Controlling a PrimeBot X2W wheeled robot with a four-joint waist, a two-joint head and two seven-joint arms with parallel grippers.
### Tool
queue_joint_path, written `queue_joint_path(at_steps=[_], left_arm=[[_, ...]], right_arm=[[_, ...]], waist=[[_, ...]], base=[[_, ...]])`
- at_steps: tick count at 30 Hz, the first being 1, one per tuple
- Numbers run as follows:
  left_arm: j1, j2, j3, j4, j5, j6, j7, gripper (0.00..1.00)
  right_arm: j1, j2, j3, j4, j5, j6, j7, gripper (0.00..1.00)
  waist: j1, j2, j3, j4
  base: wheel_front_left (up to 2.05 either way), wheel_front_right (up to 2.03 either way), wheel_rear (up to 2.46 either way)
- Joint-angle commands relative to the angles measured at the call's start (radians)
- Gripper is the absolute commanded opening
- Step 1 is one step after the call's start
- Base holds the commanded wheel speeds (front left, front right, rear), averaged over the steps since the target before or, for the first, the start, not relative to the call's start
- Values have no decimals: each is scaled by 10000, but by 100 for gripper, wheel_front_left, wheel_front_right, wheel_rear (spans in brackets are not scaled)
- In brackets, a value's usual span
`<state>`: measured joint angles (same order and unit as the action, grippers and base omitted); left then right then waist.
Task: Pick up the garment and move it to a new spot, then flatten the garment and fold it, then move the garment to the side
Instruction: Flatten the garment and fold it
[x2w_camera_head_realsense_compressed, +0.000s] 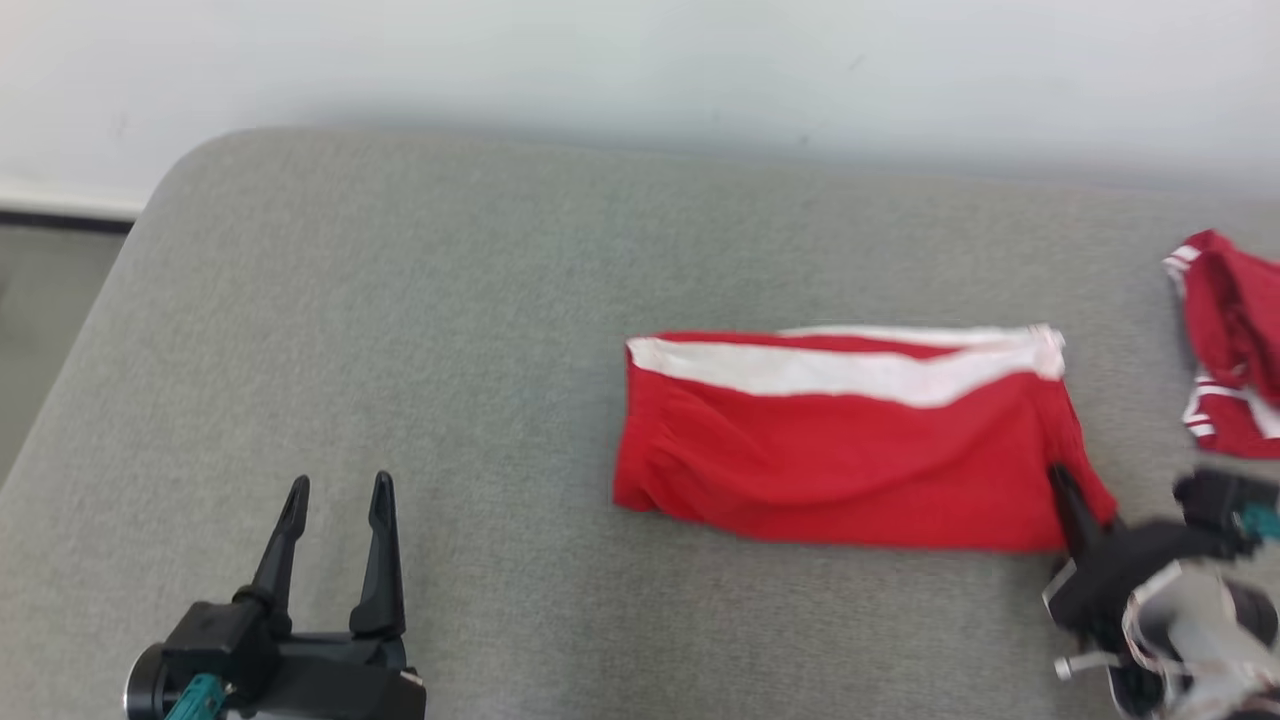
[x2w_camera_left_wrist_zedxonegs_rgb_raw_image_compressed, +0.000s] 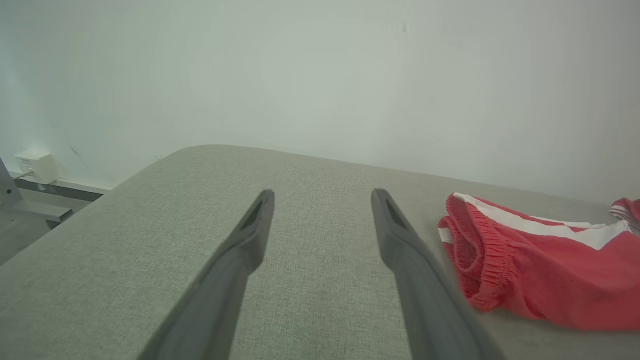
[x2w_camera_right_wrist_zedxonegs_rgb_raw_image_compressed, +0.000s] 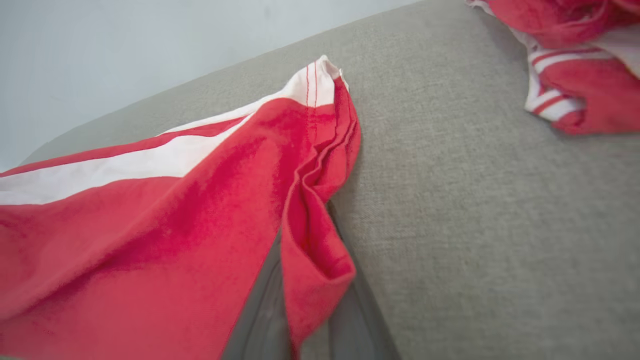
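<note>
Right gripper is pinching the near right corner of the folded red garment, which is lying on the grey surface; left gripper is standing wide open, well apart from it

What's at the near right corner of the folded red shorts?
The right gripper has its jaws shut on that corner of the red shorts; its dark fingers show on either side of the pinched cloth. One of their tips is in plain view.
</note>
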<state>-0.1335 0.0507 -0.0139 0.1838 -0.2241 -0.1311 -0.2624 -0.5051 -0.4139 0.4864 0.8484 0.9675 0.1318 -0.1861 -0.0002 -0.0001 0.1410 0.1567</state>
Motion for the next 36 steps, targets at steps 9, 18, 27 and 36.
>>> queue_joint_path(at_steps=[9,18,27,36], left_arm=[[467,20,215,-300,122,17,-31,100],[458,18,171,-329,164,16,-31,100],[310,39,130,-330,191,16,-31,100],[125,23,3,-294,165,16,-31,100]], right_arm=[[1320,-508,-777,-523,-90,-23,-367,0],[1256,-61,-928,-1747,-765,-23,-457,0],[1625,857,-868,-3754,-1805,-23,122,0],[2000,2253,-1035,-4898,-2670,-23,981,0]], waist=[[2,1,-514,-700],[2,1,-562,-760],[2,1,-571,-495],[2,1,-388,-70]], base=[[0,0,0],[0,0,0],[0,0,0],[0,0,0]])
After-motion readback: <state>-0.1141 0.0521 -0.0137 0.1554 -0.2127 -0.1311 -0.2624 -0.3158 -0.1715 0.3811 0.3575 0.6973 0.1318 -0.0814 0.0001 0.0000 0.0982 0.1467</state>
